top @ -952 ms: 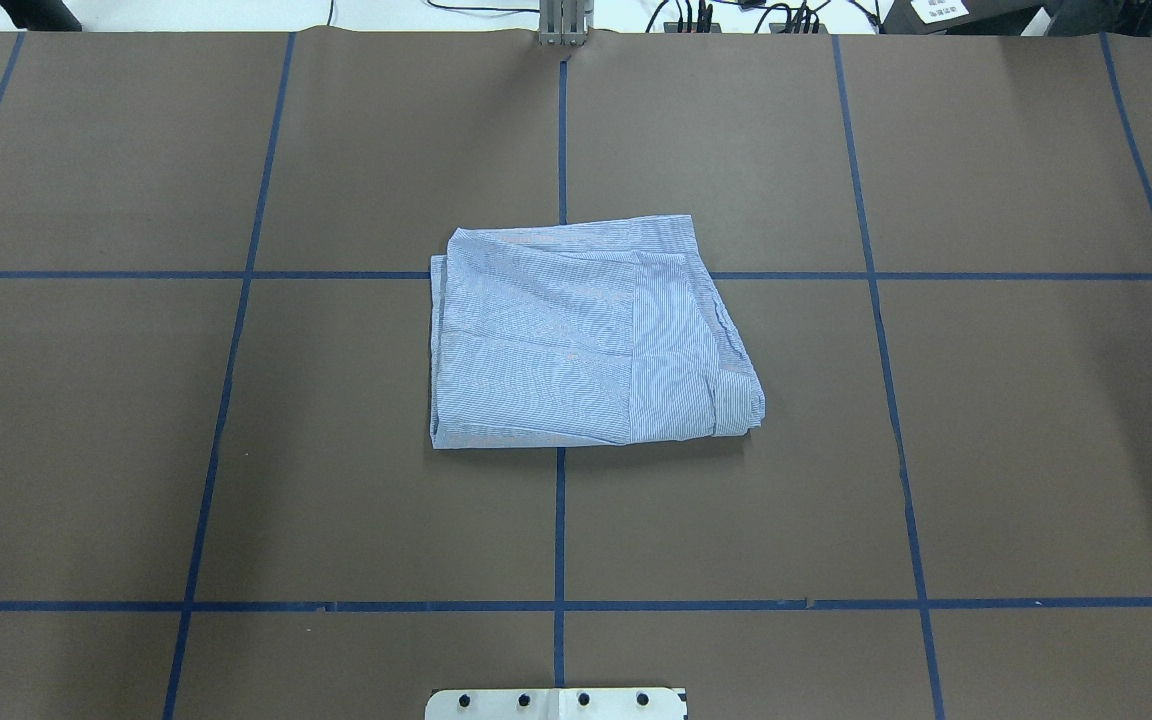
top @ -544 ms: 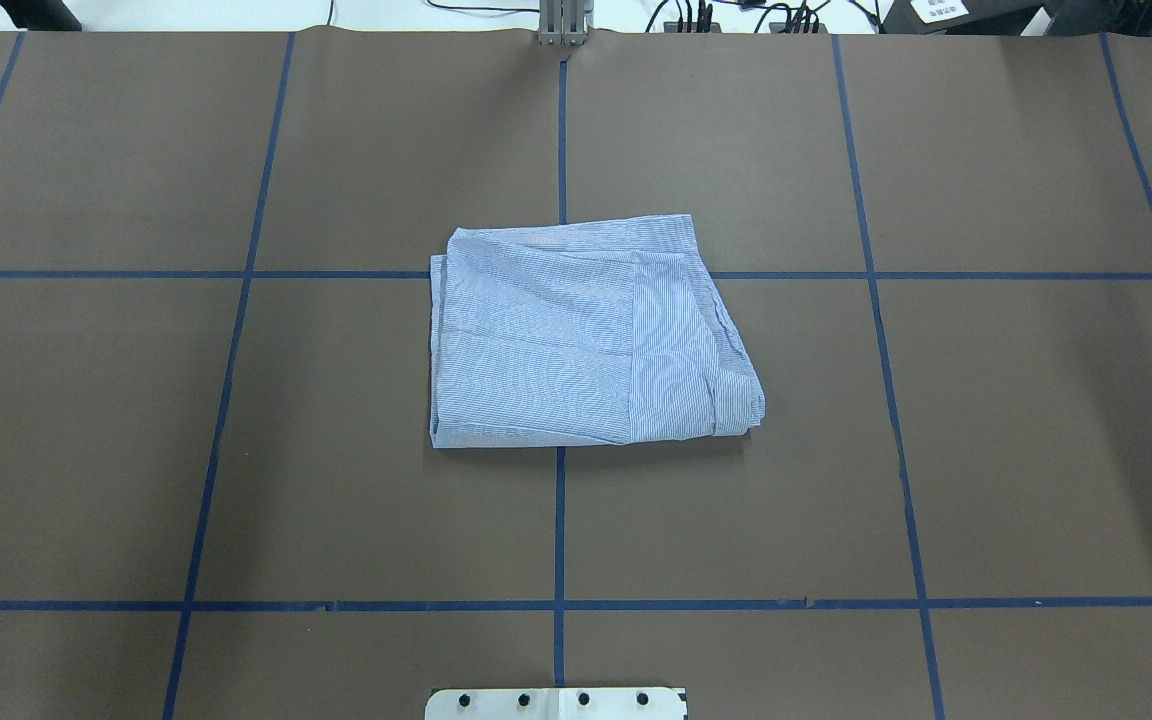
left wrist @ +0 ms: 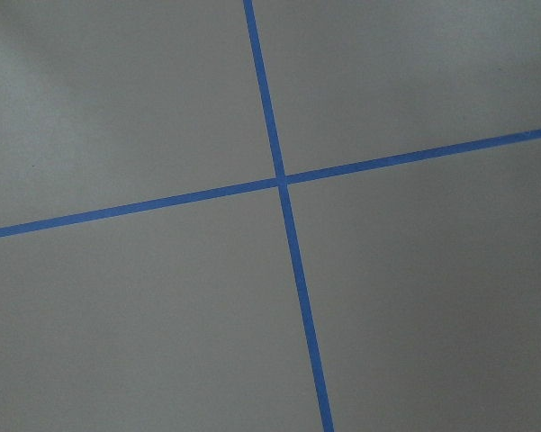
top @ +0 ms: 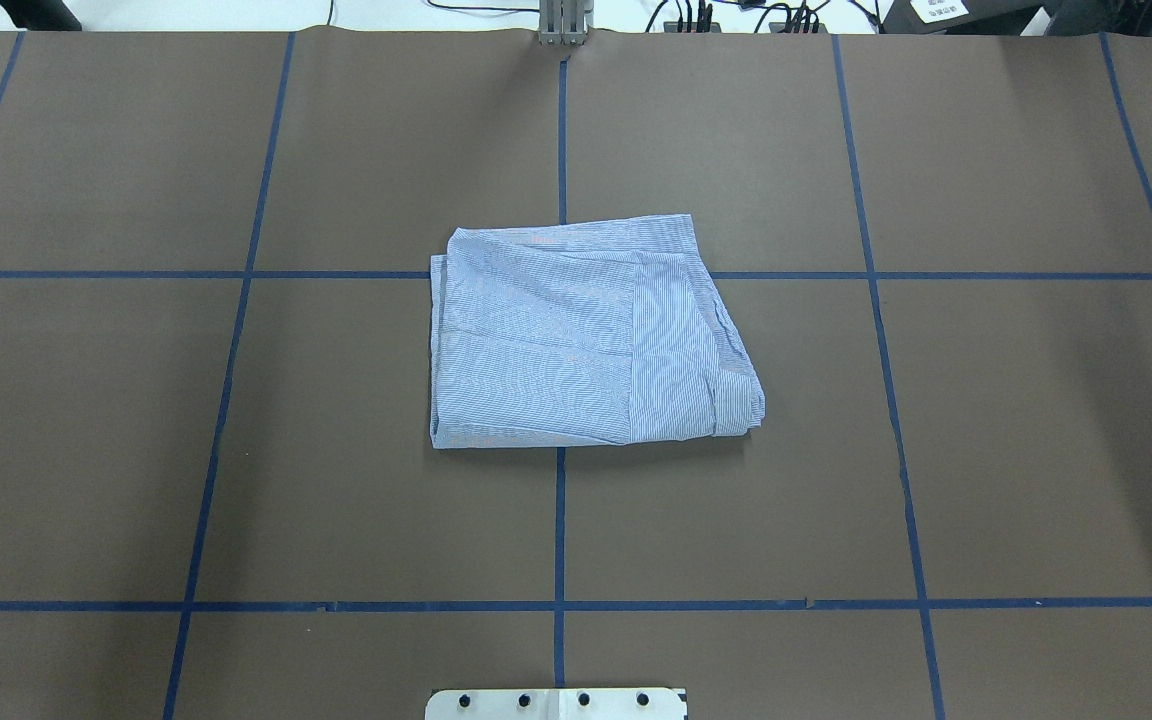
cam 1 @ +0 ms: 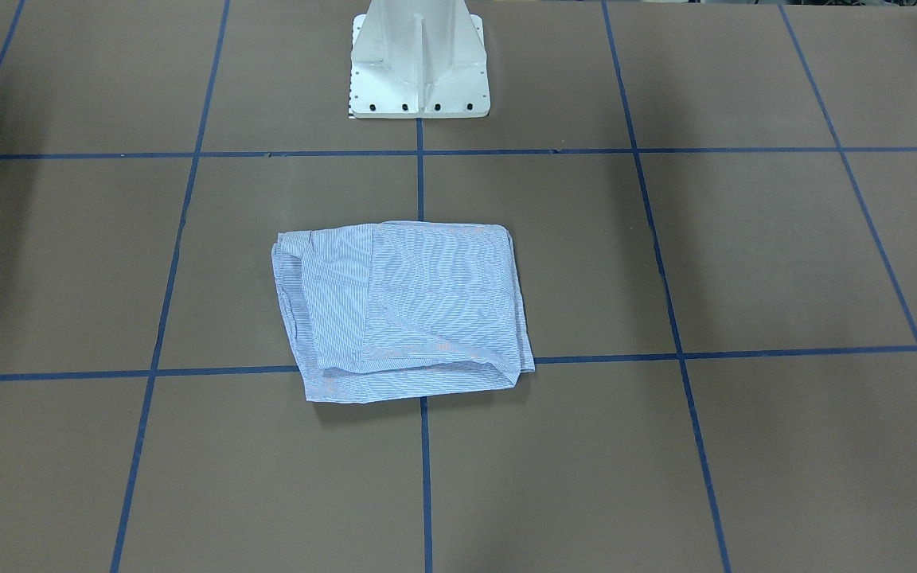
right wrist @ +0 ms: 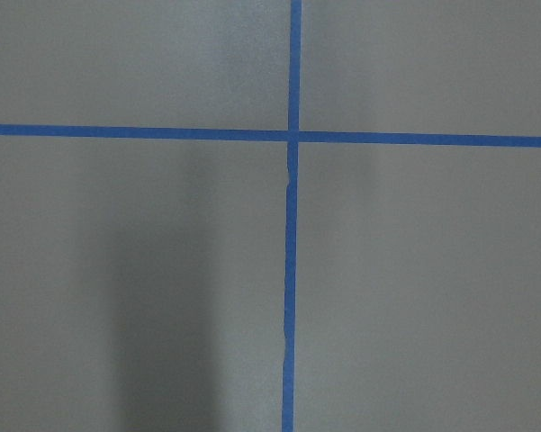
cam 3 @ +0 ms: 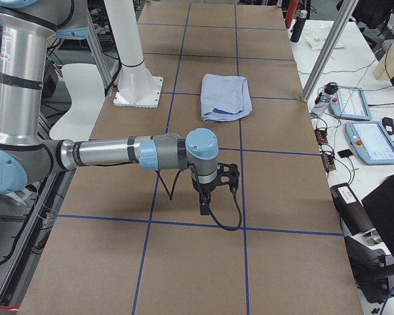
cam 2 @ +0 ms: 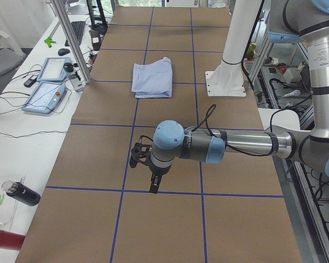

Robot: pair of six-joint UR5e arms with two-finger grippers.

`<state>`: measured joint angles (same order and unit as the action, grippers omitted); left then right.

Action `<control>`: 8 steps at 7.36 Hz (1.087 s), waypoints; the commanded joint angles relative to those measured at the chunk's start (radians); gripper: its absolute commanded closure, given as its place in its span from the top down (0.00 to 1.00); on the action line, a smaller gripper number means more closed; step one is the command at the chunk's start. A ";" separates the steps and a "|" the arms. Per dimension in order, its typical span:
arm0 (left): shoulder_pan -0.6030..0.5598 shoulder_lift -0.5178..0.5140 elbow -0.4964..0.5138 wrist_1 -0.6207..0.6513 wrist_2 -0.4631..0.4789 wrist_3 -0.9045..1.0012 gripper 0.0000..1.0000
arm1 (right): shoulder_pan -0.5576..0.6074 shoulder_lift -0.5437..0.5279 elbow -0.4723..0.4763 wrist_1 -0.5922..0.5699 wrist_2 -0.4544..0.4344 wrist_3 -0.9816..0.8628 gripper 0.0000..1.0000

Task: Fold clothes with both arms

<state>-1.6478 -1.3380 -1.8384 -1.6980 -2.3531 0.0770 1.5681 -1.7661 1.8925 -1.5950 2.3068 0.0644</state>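
Jaws on the left arm [cam 2: 189, 143] and the right arm [cam 3: 164, 152] show only in the side views, so I cannot tell whether they are open or closed. Each set of jaws points down above the brown worktop [top: 936, 450], well apart from the shirt [top: 576, 335].

In the overhead view the shirt lies flat at the middle of the worktop, folded into a rough rectangle. It covers a crossing of the blue tape lines [top: 559, 520]. Its edge at 9 o'clock is straight, and its edge at 3 o'clock is bulkier, with a rolled corner towards 4 o'clock. No collar or buttons show.

From the shirt, the white pedestal [cam 1: 419, 56] stands at 6 o'clock in that view, near but apart.

In the exterior left view the left arm reaches across at 6 o'clock from the shirt. Two pendants [cam 2: 44, 96] lie on a side bench at 9 o'clock.

Each wrist camera shows only brown paper and a tape crossing.
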 commanded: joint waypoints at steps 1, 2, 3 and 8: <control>0.002 -0.001 0.044 0.006 -0.003 -0.003 1.00 | 0.000 -0.003 0.000 0.001 0.000 0.000 1.00; 0.006 -0.001 0.044 0.036 -0.014 -0.003 1.00 | 0.000 -0.003 -0.001 0.001 0.000 0.000 1.00; 0.006 -0.001 0.033 0.103 -0.015 0.001 1.00 | 0.000 -0.003 0.000 0.001 0.000 0.000 1.00; 0.008 -0.006 0.010 0.109 -0.018 0.009 1.00 | 0.000 -0.003 -0.001 0.003 0.008 0.002 1.00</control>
<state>-1.6402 -1.3415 -1.8198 -1.5874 -2.3701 0.0857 1.5678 -1.7687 1.8914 -1.5924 2.3128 0.0657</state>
